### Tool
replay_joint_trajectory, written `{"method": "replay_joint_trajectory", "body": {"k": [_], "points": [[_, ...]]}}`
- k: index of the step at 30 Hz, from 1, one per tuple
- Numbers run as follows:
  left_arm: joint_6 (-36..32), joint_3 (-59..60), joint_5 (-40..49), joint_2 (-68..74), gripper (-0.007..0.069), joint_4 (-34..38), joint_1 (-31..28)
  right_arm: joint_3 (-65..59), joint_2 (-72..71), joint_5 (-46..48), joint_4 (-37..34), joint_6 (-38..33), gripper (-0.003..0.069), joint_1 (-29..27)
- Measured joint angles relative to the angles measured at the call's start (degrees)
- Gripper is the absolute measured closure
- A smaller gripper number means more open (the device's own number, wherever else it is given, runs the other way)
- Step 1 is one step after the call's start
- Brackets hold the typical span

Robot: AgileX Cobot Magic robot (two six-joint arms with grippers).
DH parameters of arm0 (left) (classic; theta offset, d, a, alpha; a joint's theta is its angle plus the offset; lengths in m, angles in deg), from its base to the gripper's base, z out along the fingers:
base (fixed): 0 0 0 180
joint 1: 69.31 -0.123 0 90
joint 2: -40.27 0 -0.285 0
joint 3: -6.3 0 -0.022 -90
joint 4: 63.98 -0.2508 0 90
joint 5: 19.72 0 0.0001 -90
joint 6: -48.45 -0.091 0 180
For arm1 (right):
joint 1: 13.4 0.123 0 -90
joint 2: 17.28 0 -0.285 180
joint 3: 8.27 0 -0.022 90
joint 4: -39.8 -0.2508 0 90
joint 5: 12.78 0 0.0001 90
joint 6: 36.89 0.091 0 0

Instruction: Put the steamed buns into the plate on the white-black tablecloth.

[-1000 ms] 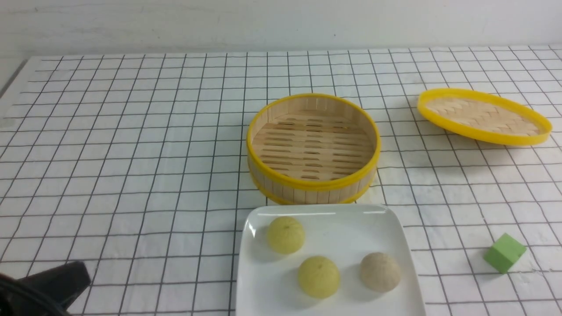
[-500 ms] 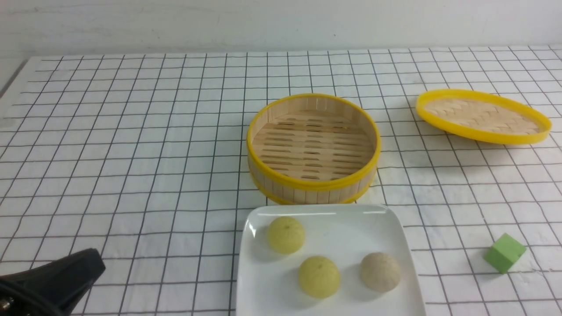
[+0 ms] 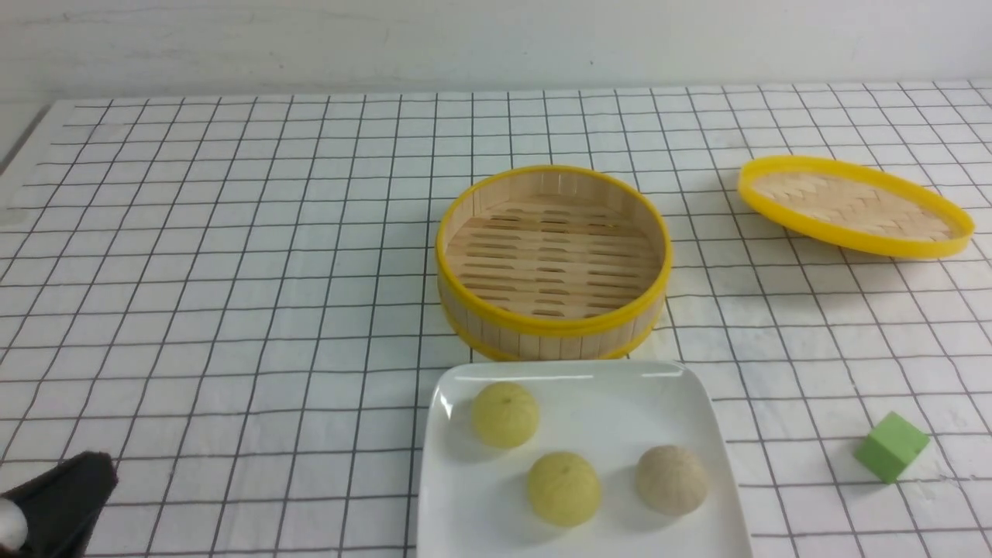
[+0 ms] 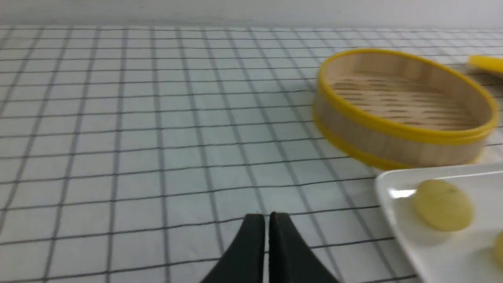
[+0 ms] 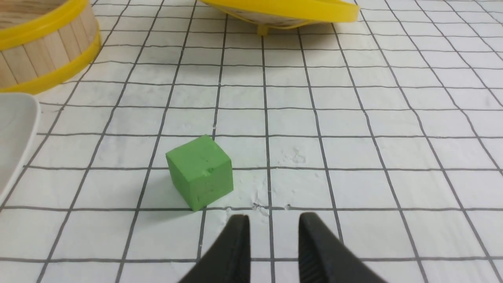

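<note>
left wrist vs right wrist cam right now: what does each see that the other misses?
Left wrist only: the left hand, its fingertips nearly together over bare cloth, one pale yellow-green bun on the plate, the edge of a second bun at the frame edge, and the slatted floor inside the steamer basket.

Right wrist only: the right hand, its fingertips slightly apart and holding nothing, and the green cube just beyond them.

Both: the white-black tablecloth, part of the plate, the basket, and the yellow-rimmed lid.
</note>
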Motion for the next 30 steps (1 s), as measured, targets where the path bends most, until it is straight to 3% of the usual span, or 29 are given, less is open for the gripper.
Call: {"method": "replay_joint_trajectory", "body": {"k": [3,8,13,30], "points": [[-1.0,3.9,1.4,-5.4,0.0572,-0.3,-7.0,0.0,0.0,0.0,0.0,0.0,0.0450,0.0],[1.6,8.8,2.1,-10.3,0.0571,-3.4,-11.9,0.0,0.0,0.0,0.0,0.1,0.0442,0.0],[6.5,10.3,3.6,-11.0,0.0570,-7.3,-12.2,0.0,0.0,0.0,0.0,0.1,0.0435,0.0],[6.8,10.2,4.9,-11.0,0.0558,-8.1,-12.2,0.0,0.0,0.0,0.0,0.1,0.0422,0.0]]}}
